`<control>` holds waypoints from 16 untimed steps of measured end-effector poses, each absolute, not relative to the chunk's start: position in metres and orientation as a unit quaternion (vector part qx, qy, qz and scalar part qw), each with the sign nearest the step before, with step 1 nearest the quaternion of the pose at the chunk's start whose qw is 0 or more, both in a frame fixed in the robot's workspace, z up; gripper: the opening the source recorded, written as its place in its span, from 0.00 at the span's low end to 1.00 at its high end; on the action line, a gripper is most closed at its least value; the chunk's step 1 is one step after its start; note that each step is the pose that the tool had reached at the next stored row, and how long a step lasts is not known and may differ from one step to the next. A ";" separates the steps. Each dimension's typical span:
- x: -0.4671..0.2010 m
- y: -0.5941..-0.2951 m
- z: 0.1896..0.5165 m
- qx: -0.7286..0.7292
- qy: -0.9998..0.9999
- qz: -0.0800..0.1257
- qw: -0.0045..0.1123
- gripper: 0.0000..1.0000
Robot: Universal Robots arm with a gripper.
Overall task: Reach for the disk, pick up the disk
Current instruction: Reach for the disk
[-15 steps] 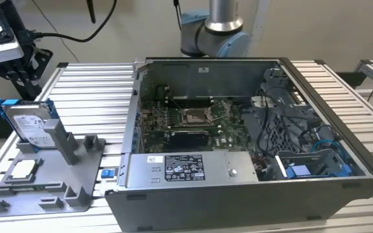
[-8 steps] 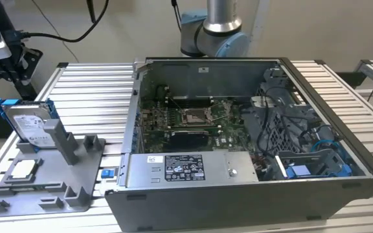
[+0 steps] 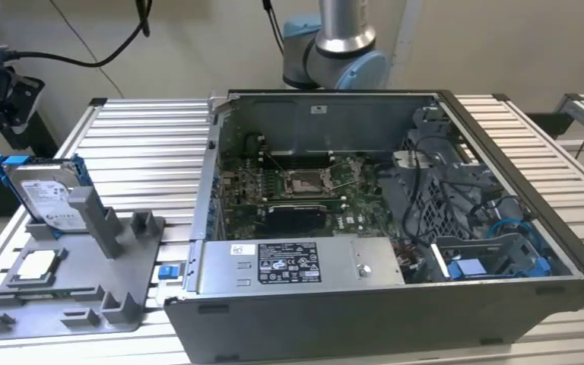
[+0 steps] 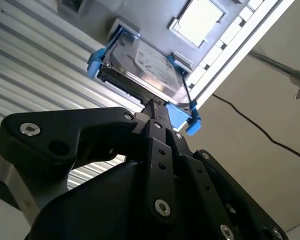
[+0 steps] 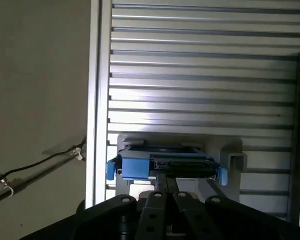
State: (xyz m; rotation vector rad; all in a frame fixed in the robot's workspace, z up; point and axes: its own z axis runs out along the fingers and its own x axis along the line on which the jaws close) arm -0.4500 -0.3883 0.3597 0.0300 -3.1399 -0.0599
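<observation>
The black gripper point(image 4: 157, 106) sits closest in both wrist views, its jaws pressed together on nothing, near the disk point(image 4: 145, 65). The disk stands on edge, leaning, in a grey holder point(image 3: 119, 236) on the exterior view's left of the open computer case point(image 3: 373, 323). The desk point(image 3: 150, 137) under the case is ribbed silver metal slats. Behind the case are a pale wall point(image 3: 495, 46) and a black cable point(image 3: 39, 55). The disk's white label carries print too small to read, as does the black-and-white sticker point(image 3: 287, 262) on the grey box inside the case.
</observation>
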 end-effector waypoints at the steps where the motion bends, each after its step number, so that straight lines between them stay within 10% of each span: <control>1: -0.453 -0.388 0.360 0.010 -1.000 -0.019 0.000 0.00; 16: -0.474 -0.385 0.358 0.010 -1.000 -0.019 0.000 0.00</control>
